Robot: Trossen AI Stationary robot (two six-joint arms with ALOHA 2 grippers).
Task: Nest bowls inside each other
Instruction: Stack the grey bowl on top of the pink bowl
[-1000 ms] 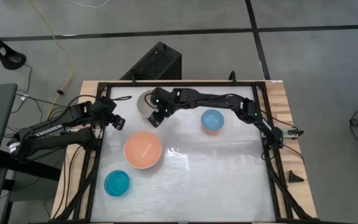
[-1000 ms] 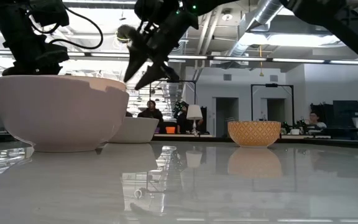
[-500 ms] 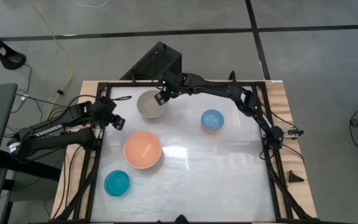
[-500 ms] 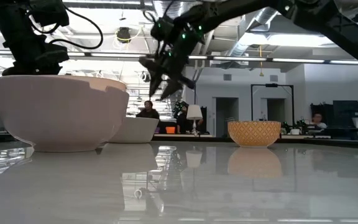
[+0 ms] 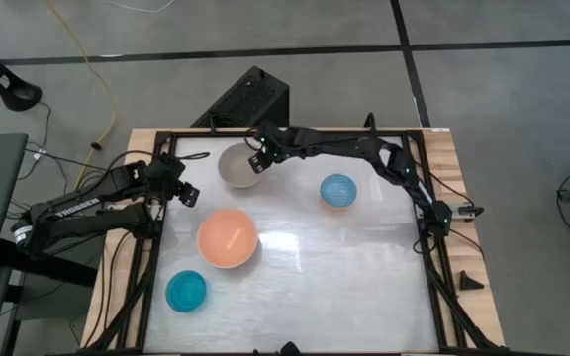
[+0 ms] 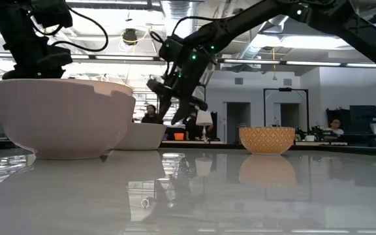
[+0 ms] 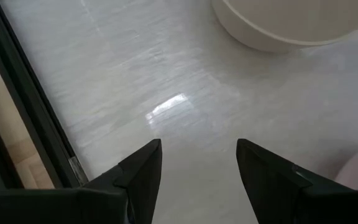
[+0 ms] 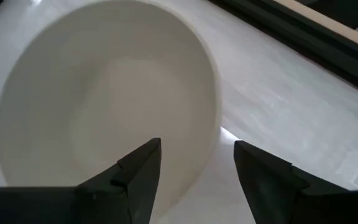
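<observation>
Four bowls stand on their bases on the white table. A pale cream bowl [image 5: 236, 165] is at the far side, a salmon-pink bowl [image 5: 228, 237] at the middle left, a bright teal bowl [image 5: 186, 291] at the near left and a light blue bowl [image 5: 337, 191] at the middle right. My right gripper [image 5: 258, 159] hangs open, slanting down, just over the right rim [image 8: 214, 106] of the cream bowl [image 8: 104, 106], touching nothing. My left gripper [image 5: 185, 194] waits open at the table's left edge, above bare table [image 7: 197, 99].
A black frame [image 5: 419, 213] runs round the tabletop. A black box [image 5: 248, 99] stands on the floor beyond the far edge. Bare table lies between the light blue bowl and the near right corner. In the low view the salmon-pink bowl [image 6: 61, 117] hides much of the left side.
My right gripper has swung from the cream bowl's near side toward the table's far edge and come down, ending over the bowl's right rim. The bowls have stayed where they were.
</observation>
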